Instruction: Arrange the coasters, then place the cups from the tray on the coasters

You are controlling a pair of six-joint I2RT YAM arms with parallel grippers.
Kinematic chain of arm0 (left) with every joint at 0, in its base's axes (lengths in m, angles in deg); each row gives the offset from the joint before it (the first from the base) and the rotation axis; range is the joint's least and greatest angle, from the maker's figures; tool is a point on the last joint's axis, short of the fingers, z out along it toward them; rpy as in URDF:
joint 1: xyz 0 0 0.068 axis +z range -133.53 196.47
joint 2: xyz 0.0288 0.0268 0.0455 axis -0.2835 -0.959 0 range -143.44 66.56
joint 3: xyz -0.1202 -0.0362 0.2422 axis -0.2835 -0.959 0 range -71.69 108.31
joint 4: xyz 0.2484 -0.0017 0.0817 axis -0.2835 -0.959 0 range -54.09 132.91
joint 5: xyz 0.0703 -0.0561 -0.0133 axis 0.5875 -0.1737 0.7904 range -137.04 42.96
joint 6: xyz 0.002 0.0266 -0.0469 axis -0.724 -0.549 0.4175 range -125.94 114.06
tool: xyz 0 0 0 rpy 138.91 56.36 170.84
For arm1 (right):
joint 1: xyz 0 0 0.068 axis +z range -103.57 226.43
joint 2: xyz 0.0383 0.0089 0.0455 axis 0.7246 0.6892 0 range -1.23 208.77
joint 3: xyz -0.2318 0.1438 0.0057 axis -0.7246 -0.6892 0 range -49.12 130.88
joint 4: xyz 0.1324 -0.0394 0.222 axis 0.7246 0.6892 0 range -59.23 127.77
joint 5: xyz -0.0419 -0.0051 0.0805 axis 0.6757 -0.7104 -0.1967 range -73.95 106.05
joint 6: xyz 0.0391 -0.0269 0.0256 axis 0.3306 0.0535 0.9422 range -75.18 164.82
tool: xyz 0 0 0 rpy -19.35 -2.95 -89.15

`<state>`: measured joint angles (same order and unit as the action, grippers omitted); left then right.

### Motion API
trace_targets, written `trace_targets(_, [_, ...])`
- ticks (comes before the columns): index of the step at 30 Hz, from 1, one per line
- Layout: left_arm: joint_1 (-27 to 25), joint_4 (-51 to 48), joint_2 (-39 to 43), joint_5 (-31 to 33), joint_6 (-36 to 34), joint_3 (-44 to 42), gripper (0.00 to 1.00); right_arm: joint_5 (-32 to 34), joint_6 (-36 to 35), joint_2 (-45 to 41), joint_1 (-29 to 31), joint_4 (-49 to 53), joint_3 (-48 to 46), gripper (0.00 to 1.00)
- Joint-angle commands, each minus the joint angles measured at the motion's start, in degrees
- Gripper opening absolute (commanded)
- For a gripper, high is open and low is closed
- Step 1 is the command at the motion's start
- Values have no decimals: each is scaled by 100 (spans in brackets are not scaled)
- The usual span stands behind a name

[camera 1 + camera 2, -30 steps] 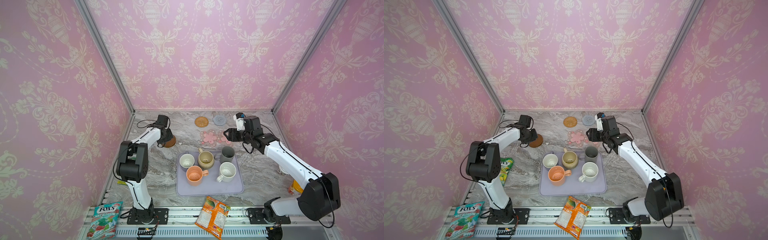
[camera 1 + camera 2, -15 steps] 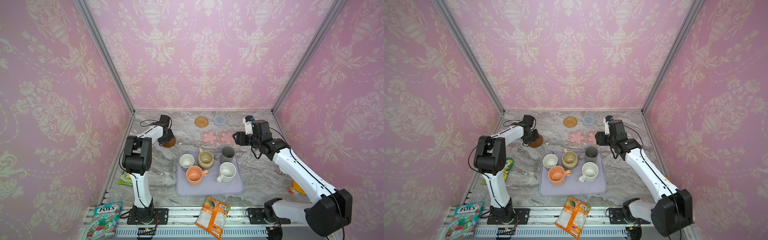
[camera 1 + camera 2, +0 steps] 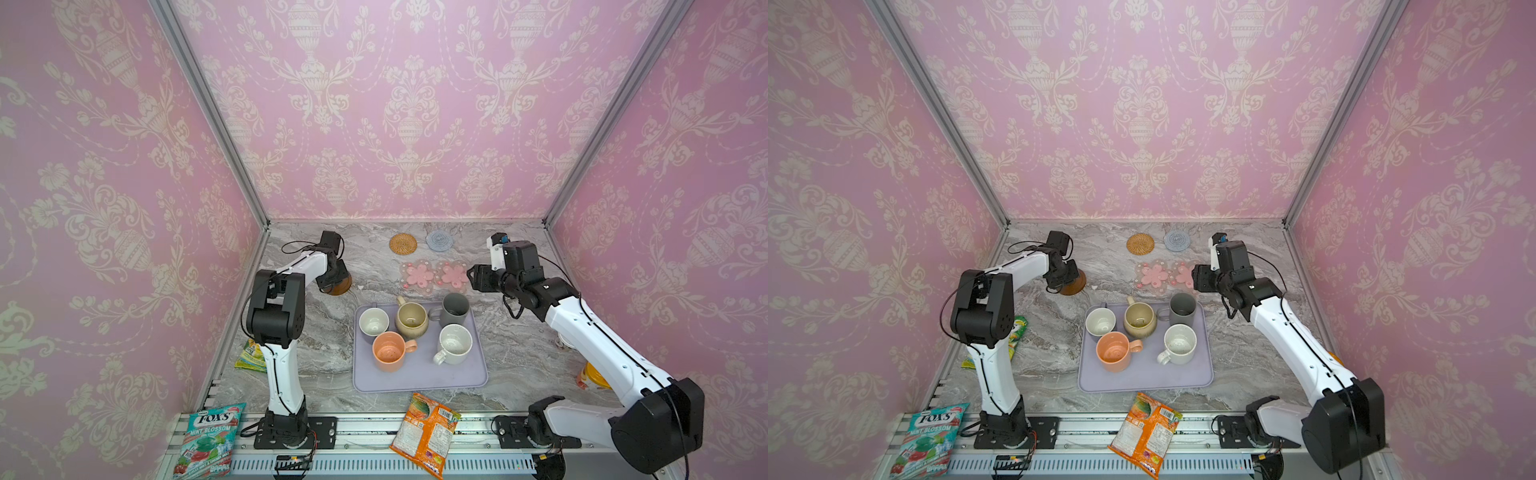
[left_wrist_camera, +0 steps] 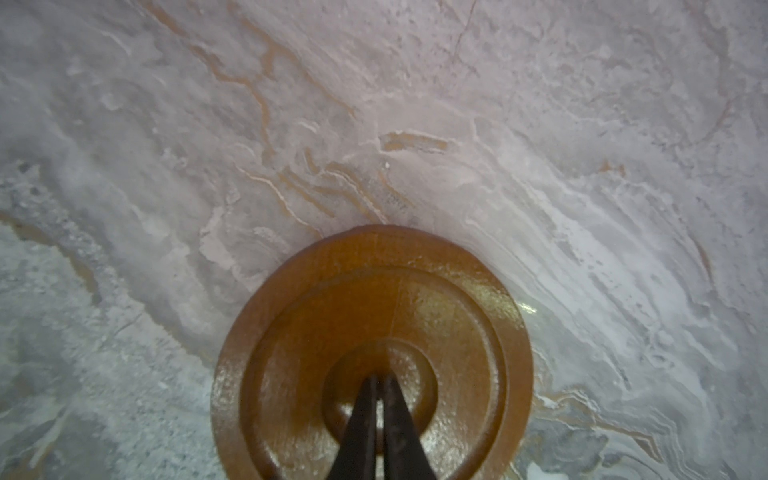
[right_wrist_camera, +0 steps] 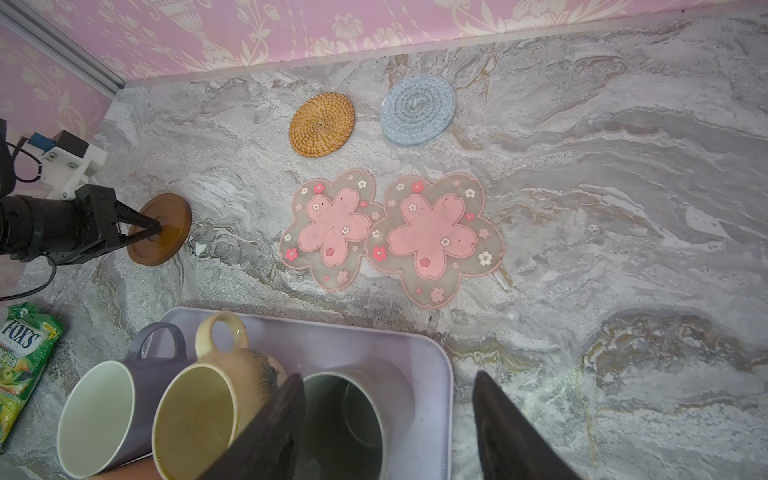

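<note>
My left gripper (image 4: 377, 380) is shut, its tips pressing on the centre of the dark brown wooden coaster (image 4: 374, 332), which lies at the table's left (image 3: 341, 286). The rattan coaster (image 3: 403, 243) and blue-grey coaster (image 3: 440, 240) lie at the back. Two pink-flower coasters (image 5: 332, 228) (image 5: 432, 237) lie side by side, edges overlapping, just behind the tray (image 3: 415, 378). On the tray stand the lavender (image 3: 373, 322), beige (image 3: 410, 319), dark grey (image 3: 455, 309), white (image 3: 454, 344) and peach (image 3: 390, 351) cups. My right gripper (image 5: 387, 375) hangs open and empty above the tray's far right corner.
An orange snack bag (image 3: 426, 432) and a Fox's mint bag (image 3: 208, 436) lie on the front rail. A green bag (image 3: 251, 353) sits by the left arm's base. An orange-lidded container (image 3: 594, 376) shows behind the right arm. Pink walls close in three sides.
My right gripper has drawn back to the right, away from the flower coasters, and its jaws have widened a little. The left jaws have closed fully over the brown coaster, which has not moved.
</note>
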<state>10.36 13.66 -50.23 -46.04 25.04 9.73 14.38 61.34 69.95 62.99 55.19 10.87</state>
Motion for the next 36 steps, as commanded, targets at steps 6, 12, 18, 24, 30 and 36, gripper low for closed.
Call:
trace_targets(6, [12, 67, -427, -45, 231, 91, 10, 107, 89, -34, -73, 43, -105, 66])
trace_targets(12, [-13, 200, -653, -214, 374, 307, 11, 96, 98, 28, -105, 44, -88, 67])
trace_targets(18, [-60, 255, -1031, -438, 522, 749, 12, 75, 58, 62, -161, 53, -113, 67])
trace_targets(24, [-163, 219, -1453, -520, 671, 1288, 12, 27, 11, 201, -247, 43, -67, 67])
trace_targets(30, [-314, 217, -1953, -661, 868, 1910, 13, -42, -17, 425, -302, 17, -6, 67])
trace_targets(36, [-398, 301, -2390, -838, 1142, 2456, 13, -108, -42, 661, -333, -2, 65, 67])
